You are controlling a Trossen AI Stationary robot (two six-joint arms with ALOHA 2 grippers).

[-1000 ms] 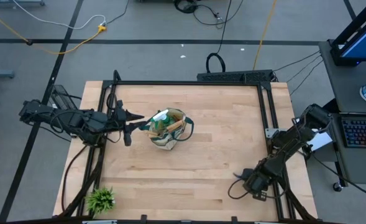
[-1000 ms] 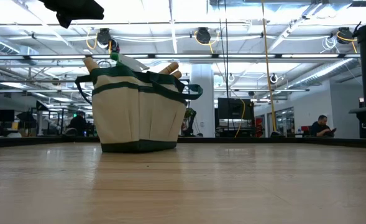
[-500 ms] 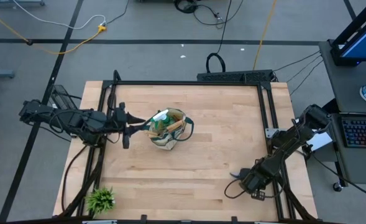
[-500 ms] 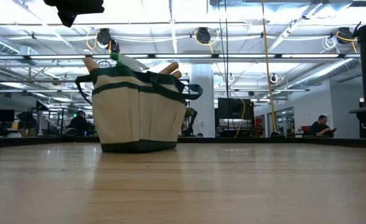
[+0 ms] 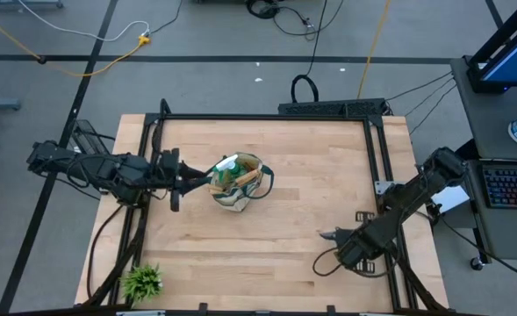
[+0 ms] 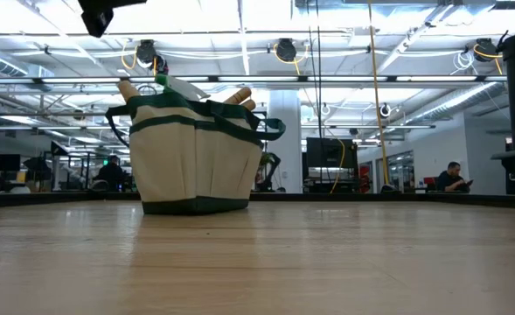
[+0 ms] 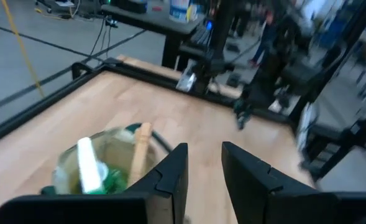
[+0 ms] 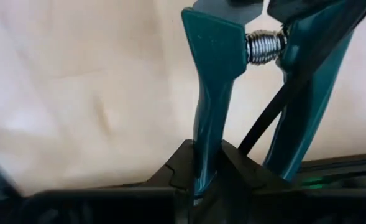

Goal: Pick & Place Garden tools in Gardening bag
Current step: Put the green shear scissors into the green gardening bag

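The beige gardening bag (image 5: 238, 182) with green trim stands upright on the table's middle (image 6: 191, 149). Wooden tool handles (image 6: 240, 94) and a green-and-white spray bottle (image 7: 89, 165) stick out of its mouth. My left gripper (image 5: 190, 179) is open and empty, just left of the bag and above it (image 7: 204, 171). My right gripper (image 5: 333, 237) is near the table's right front, shut on teal-handled pruning shears (image 8: 245, 93). My right gripper pinches one teal handle of the shears (image 8: 202, 146) between its two fingers, near that handle's free end. The fingers lie along the handle. The other handle (image 8: 307, 106) and the spring (image 8: 263, 46) stand free ahead of the fingers, over the wooden table top.
A small leafy plant (image 5: 142, 281) stands at the table's near left corner. A black frame (image 5: 267, 117) runs along the table's far and side edges. Bare wood lies between the bag and my right gripper.
My right gripper has gone with the shears upward and a little toward the table's far edge. My left gripper has risen a little beside the bag. The bag has stayed still.
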